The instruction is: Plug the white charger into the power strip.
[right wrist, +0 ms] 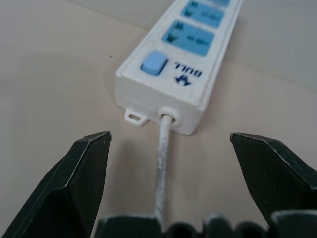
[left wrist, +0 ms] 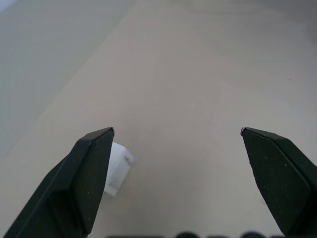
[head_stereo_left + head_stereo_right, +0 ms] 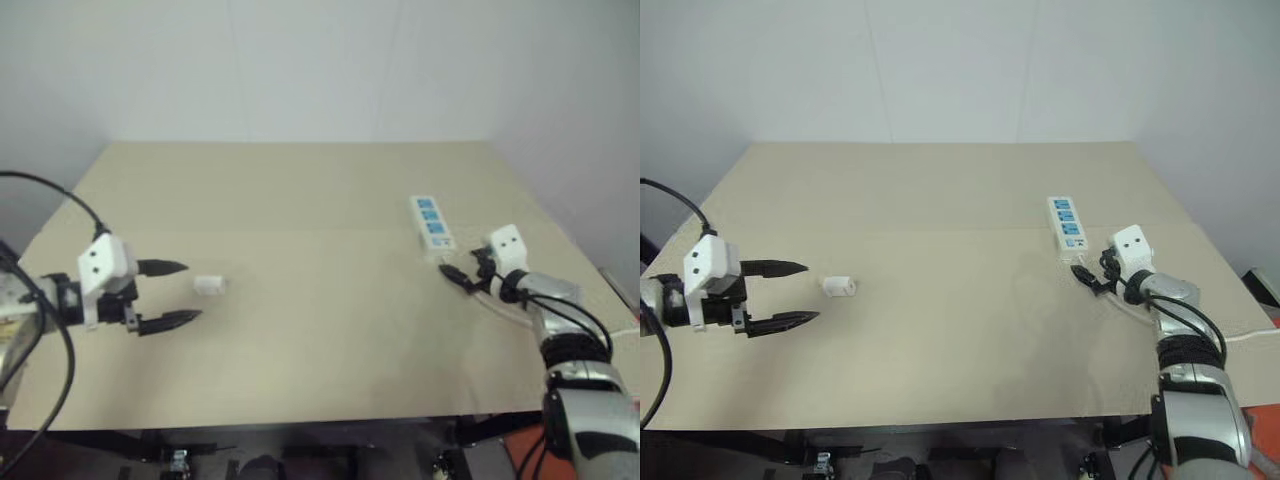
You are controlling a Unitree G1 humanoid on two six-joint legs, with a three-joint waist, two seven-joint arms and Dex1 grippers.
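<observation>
Beige desk [image 3: 300, 330] surface carries both task items, well apart; nothing is plugged in yet. At nine o'clock, the left hand [image 3: 172, 293] stands wide open and empty, the white charger [image 3: 210, 285] lying just beyond its fingertips, ungrasped. Toward two o'clock, the right hand [image 3: 1087, 276], also wide open and empty, faces the cord end of the power strip [image 3: 1064, 221]. Grasping, carrying and insertion all remain.

A broad desk [image 3: 300, 340] with a plain beige top spreads across the head views, a faint straight seam crossing it from side to side. Behind it stands a bare pale wall [image 3: 300, 70]. Something orange-red [image 3: 1260, 440] shows below the desk's near right corner
</observation>
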